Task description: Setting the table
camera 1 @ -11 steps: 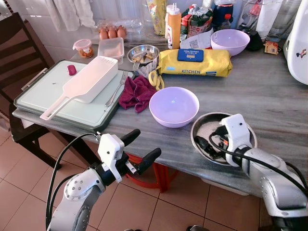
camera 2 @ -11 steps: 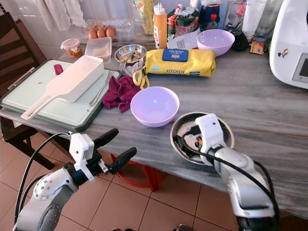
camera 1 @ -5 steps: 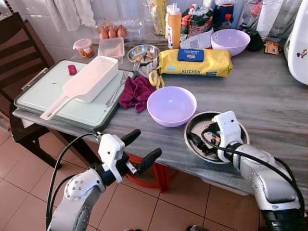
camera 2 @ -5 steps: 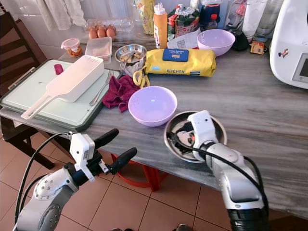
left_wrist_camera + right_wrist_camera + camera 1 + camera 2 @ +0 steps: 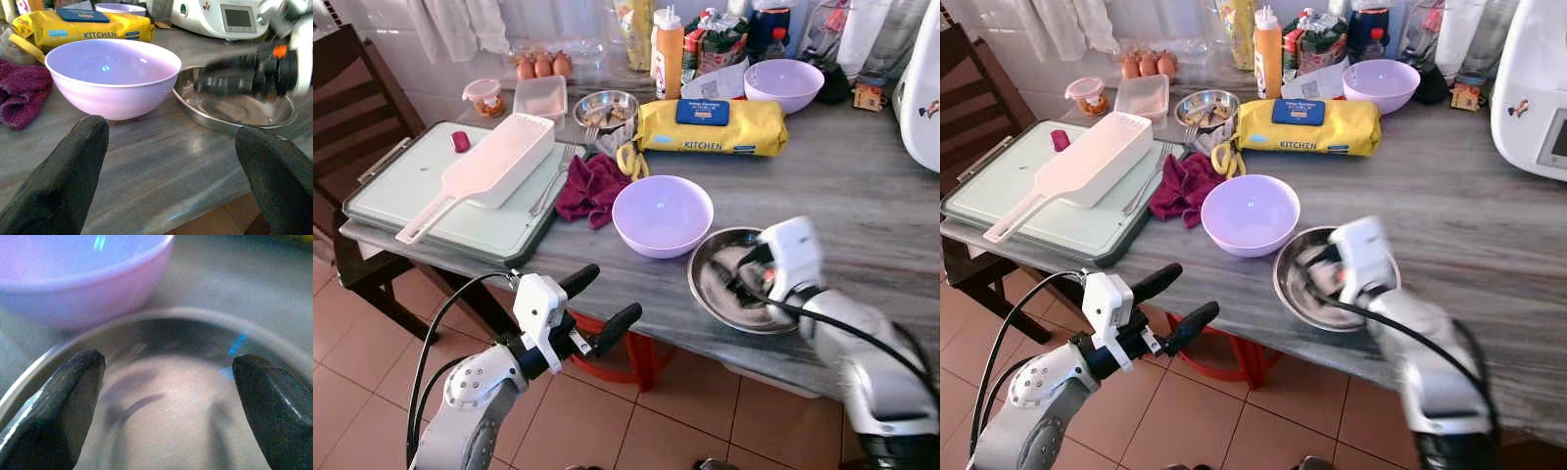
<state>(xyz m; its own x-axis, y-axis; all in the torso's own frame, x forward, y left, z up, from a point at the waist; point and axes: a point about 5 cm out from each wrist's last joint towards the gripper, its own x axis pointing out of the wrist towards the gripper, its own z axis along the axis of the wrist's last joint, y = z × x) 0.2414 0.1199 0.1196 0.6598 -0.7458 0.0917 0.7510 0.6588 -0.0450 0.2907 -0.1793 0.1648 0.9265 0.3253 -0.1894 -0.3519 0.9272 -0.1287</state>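
Right gripper [image 5: 166, 396] hovers spread over the steel bowl [image 5: 724, 294], pinching nothing; bowl sits near the table [image 5: 862, 196] front edge, just beside the near lilac bowl [image 5: 663, 215]; left gripper [image 5: 597, 304] spread, idle off the edge; step judged: placing done, next a clear lift away; count: two lilac bowls, second [image 5: 783, 84] at back; two steel bowls, other [image 5: 605, 108] behind.

Shallow steel dish [image 5: 729, 289] upright, seemingly touching lilac bowl [image 5: 663, 215] near table edge.

Head eyes look down at table [image 5: 862, 186], wrist views close on bowls [image 5: 112, 73]
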